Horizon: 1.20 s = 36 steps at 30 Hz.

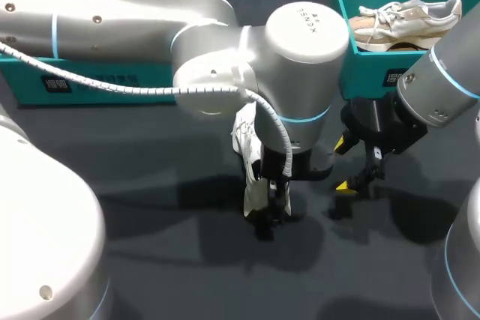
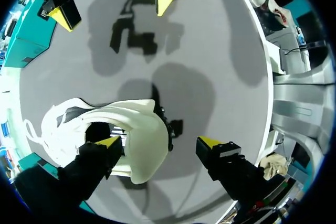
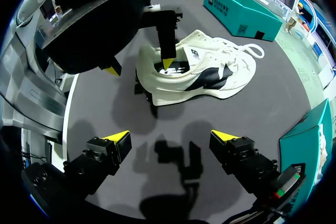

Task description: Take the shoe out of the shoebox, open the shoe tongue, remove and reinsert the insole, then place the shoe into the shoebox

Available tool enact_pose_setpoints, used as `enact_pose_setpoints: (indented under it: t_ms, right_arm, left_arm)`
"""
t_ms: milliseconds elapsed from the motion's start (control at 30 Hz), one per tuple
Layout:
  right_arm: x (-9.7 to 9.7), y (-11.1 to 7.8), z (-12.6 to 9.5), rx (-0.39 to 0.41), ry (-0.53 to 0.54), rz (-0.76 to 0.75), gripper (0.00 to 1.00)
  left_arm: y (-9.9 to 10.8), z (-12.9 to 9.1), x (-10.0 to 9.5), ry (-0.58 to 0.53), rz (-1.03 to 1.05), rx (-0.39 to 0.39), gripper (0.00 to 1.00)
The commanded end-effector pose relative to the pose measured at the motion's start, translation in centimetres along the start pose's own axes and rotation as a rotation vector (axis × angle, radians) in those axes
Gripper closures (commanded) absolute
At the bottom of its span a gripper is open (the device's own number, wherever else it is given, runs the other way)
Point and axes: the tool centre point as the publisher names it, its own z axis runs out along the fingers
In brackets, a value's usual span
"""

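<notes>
**White low-cut sports shoe with black side markings** (image 3: 202,74), lying out of any box on the dark grey table top (image 1: 165,185), near its middle.

The left gripper (image 2: 159,143) is set over the heel end with its jaws wide. One yellow-tipped finger (image 2: 108,142) is lowered into the shoe's opening. The other finger (image 2: 211,143) stands outside, clear of the heel. The heel wall is thus straddled but not clamped. The right gripper (image 3: 170,138) is held low over the table, spread wide and empty.

**Key relation.** From the right gripper the shoe lies straight ahead, with its long axis running across the line of approach. The heel is toward the left gripper, and the toe and laces point away from it. The opening is turned upward. The left arm is the nearer, being at the shoe itself; the right arm is near but apart.

A teal open-topped shoebox (image 1: 367,69) holding a beige laced shoe (image 1: 405,24) is seen at the far right. A second teal box (image 1: 97,80), largely hidden behind the left arm, is seen at the far left.

**Step judged in hand.** The heel is to be steadied by the left gripper, so that the tongue or insole can be reached by the right. A closing of the outer finger onto the heel appears to be called for first.
</notes>
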Motion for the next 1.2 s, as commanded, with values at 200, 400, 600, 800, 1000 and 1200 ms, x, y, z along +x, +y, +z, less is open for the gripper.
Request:
enact_pose_setpoints:
  t_ms: [200, 400, 600, 800, 1000, 1200]
  right_arm:
    - [0.1, 0.0, 0.1, 0.001, -0.003, 0.000, 0.00]
    - [0.1, 0.0, 0.1, 0.001, -0.003, 0.000, 0.00]
    - [0.1, 0.0, 0.1, 0.001, -0.003, 0.000, 0.00]
    - [0.1, 0.0, 0.1, 0.001, -0.003, 0.000, 0.00]
    - [0.1, 0.0, 0.1, 0.001, -0.003, 0.000, 0.00]
    - [0.1, 0.0, 0.1, 0.001, -0.003, 0.000, 0.00]
  left_arm:
    - [0.3, 1.4, -0.1, 0.004, -0.021, 0.005, 0.24]
    - [0.1, 2.2, -0.2, 0.015, -0.023, 0.006, 0.31]
    - [0.2, 2.7, -0.3, 0.020, -0.040, 0.012, 0.51]
    - [0.3, 3.1, -0.5, 0.028, -0.044, 0.014, 0.58]
    - [0.5, 3.1, -0.4, 0.039, -0.044, 0.021, 1.00]
    - [0.9, 2.7, -0.4, 0.045, -0.040, 0.030, 1.00]
